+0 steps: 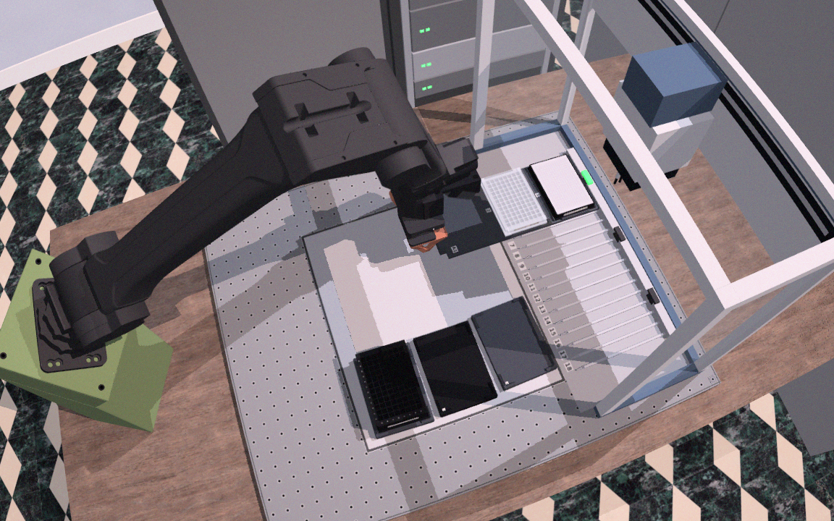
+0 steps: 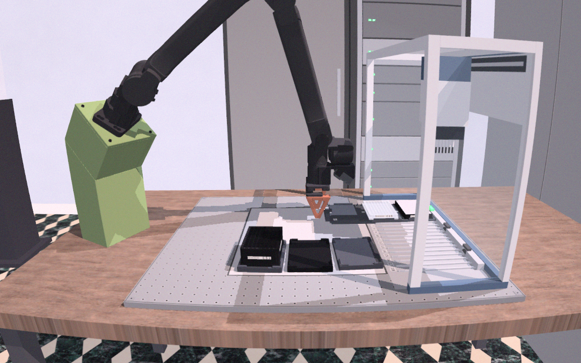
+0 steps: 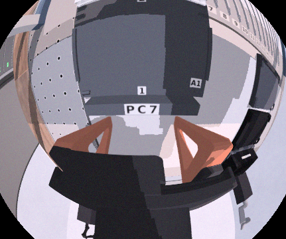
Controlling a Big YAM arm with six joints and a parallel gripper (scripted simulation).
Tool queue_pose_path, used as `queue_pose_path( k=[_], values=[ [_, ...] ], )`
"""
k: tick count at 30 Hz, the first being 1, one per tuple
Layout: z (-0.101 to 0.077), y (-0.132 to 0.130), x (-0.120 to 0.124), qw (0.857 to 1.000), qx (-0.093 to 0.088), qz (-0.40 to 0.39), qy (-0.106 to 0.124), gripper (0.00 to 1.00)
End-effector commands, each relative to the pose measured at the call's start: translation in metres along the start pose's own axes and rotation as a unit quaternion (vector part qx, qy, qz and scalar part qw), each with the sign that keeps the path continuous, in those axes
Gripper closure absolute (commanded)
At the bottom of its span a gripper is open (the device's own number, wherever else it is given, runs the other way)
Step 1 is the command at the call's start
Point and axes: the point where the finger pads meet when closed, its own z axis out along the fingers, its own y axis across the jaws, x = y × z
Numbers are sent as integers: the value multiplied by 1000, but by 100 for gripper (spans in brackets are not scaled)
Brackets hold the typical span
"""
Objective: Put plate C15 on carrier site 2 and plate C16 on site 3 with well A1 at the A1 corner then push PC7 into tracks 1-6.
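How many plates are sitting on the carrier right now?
2: the 96-well plate on site 2 and the white-topped plate on site 3, nearest the lit green lamp. Site 1 is bare.

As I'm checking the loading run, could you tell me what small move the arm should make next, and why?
Probably back straight away and stop pushing: the green lamp behind the carrier PC7 is lit, both plates sit on it, site 1 is bare, and the open gripper holds nothing.
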Motion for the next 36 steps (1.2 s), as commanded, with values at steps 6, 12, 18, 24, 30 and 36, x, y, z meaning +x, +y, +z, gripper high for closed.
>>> queue_pose_path(
  k=[6, 12, 18, 24, 30, 36],
  values=[
    [-20, 9, -7, 1000, -9, 4, -26, 20],
    [-19, 6, 3, 1000, -8, 7, -25, 20],
    [-31, 8, 11, 1000, -7, 1, -15, 20],
    [-55, 7, 12, 1000, -7, 1, -15, 20],
    [-79, 7, 13, 1000, -7, 2, -15, 20],
    [-91, -1, 13, 1000, -3, 7, -13, 20]
  ],
)
